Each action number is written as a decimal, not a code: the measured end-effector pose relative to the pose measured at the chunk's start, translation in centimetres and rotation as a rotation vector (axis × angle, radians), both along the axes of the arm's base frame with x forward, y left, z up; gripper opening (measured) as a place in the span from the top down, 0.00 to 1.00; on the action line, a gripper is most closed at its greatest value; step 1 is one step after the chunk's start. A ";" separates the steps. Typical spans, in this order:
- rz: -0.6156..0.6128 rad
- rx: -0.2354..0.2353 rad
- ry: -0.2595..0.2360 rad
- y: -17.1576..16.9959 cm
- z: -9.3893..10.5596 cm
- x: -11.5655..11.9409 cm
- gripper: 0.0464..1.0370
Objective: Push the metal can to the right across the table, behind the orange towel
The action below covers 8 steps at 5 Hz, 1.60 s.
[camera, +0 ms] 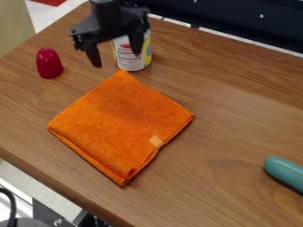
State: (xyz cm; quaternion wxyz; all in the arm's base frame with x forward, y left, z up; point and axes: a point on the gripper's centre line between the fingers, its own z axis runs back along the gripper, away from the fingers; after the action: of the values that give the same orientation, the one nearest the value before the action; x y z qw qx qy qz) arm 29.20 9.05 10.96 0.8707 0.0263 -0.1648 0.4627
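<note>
The black gripper [117, 60] hangs near the top left, over the far part of the table, with its two fingers spread wide apart and nothing held between them. Behind its right finger stands an upright can [131, 61] with a white and yellow label, partly hidden by the gripper. A folded orange cloth [121, 122] lies flat on the wood just in front of the can, one corner close to the can's base. To the left of the gripper a dark red, rounded object [49, 63] stands upright.
A teal rounded object [285, 173] lies at the right edge of the view on the brown wooden table [231, 128]. A dark panel [237, 20] runs behind the table's far edge. Metal parts and a black cable [12, 206] show at the lower left.
</note>
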 end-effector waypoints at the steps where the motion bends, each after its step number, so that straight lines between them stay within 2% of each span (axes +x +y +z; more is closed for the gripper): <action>1: 0.192 0.011 -0.102 3.1 1.6 1.9 0.04; 2: 0.319 0.042 -0.209 5.7 2.1 3.4 0.04; 3: 0.407 0.051 -0.257 7.7 1.6 5.4 0.04; 4: 0.511 0.107 -0.253 9.2 0.4 7.3 0.04; 5: 0.554 0.129 -0.237 9.5 -0.1 8.8 0.04; 6: 0.674 0.138 -0.174 9.1 -1.6 9.7 0.04; 7: 0.711 0.104 -0.129 8.5 -2.0 9.3 0.04; 8: 0.728 0.109 -0.088 7.6 -2.1 8.9 0.04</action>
State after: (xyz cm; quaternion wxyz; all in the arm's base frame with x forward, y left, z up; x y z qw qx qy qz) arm 38.09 16.63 8.85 0.6386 0.1098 -0.2064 0.7332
